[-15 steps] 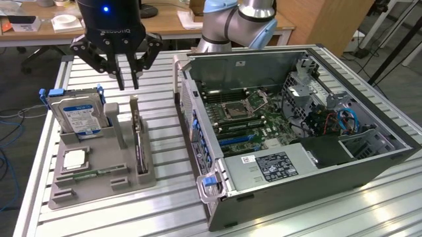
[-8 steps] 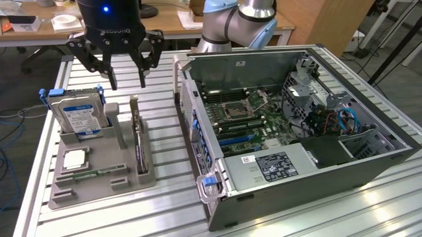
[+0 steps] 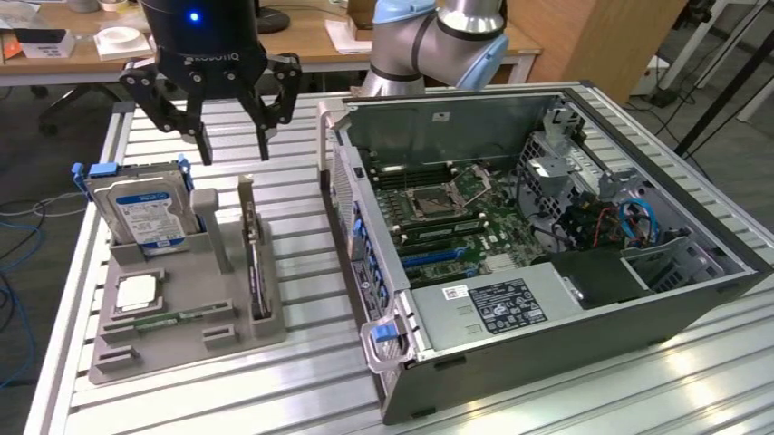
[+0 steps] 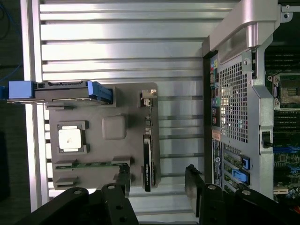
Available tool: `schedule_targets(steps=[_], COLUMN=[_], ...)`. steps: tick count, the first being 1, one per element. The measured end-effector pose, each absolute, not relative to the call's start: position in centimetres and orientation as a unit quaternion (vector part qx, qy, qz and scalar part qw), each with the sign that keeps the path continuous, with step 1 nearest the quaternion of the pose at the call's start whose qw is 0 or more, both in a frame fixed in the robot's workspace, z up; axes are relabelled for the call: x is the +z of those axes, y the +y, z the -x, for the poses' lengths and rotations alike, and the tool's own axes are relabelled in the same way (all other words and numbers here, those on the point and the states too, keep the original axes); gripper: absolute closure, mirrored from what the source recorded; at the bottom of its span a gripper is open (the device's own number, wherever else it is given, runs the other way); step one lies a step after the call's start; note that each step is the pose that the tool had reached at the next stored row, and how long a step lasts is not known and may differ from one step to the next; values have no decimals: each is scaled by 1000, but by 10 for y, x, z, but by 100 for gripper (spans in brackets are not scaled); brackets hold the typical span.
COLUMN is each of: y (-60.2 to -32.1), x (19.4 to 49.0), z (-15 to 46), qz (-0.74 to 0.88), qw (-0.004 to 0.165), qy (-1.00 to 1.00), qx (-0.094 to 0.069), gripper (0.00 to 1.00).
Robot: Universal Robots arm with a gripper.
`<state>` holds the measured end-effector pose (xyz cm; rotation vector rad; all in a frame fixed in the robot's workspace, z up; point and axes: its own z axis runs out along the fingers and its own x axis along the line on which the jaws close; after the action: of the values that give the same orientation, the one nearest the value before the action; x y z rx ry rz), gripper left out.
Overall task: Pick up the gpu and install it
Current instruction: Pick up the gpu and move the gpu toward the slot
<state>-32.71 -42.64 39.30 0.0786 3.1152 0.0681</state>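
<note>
Exterior view first, for the lettering: I can read ROBOTIQ in pale letters across the black body of the gripper (image 3: 236,143); the silver hard drive (image 3: 140,213) wears a blue-and-white label whose print I cannot make out; the same goes for the black label on the grey power supply box (image 3: 502,304) inside the open dark grey computer case (image 3: 604,326). The gripper hangs spread wide above the ribbed aluminium table (image 3: 290,381), pinching nothing and touching nothing; it sits over the side of the grey plastic parts tray (image 3: 181,352) where the gpu stands.

The gpu (image 3: 254,263), a thin dark green circuit card with a grey metal end bracket, stands on edge in the tray's slot on the side nearest the case; it is clear of the fingers.

Wrist view shows the same gpu (image 4: 146,164) edge-on in the tray (image 4: 126,108); small pale print runs along its dark edge, too fine for me to read; in this picture the card falls between the two black fingers (image 4: 123,180) of the gripper (image 4: 158,183), nearer one than the other.
</note>
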Motion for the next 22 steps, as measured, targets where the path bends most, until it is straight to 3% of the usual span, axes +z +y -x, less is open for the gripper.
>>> schedule_targets(steps=[22], y=[-426], x=[383], z=[327], qz=[-25], qw=[12], qy=[999], qx=[22], gripper=[41])
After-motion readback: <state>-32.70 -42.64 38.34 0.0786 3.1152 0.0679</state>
